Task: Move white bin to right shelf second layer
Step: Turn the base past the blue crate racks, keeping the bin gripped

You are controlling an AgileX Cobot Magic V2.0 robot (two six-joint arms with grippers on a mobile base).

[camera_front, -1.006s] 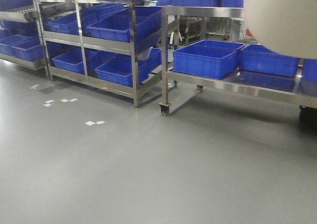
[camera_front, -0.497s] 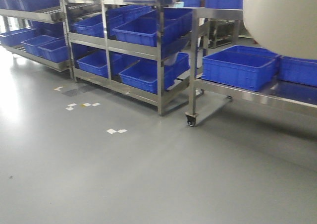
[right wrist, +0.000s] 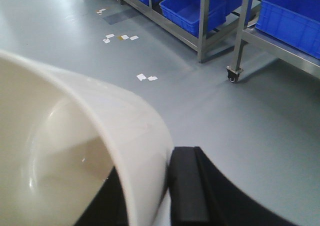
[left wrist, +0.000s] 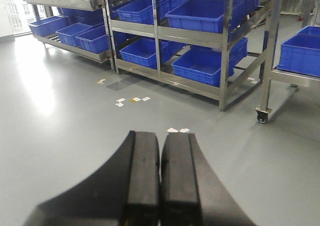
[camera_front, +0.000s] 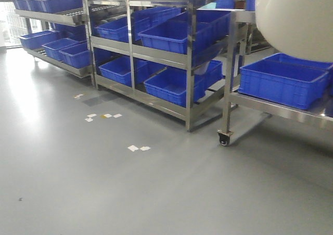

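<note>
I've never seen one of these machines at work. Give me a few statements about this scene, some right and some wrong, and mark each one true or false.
1. The right gripper clamps the wall of the white bin. True.
2. The left gripper carries a blue crate. False: its fingers are shut together on nothing.
3. The white bin stands on a shelf. False: it is held in the air, above the floor.
4. The steel racks hold blue crates. True.
5. Small white scraps lie on the floor. True.
</note>
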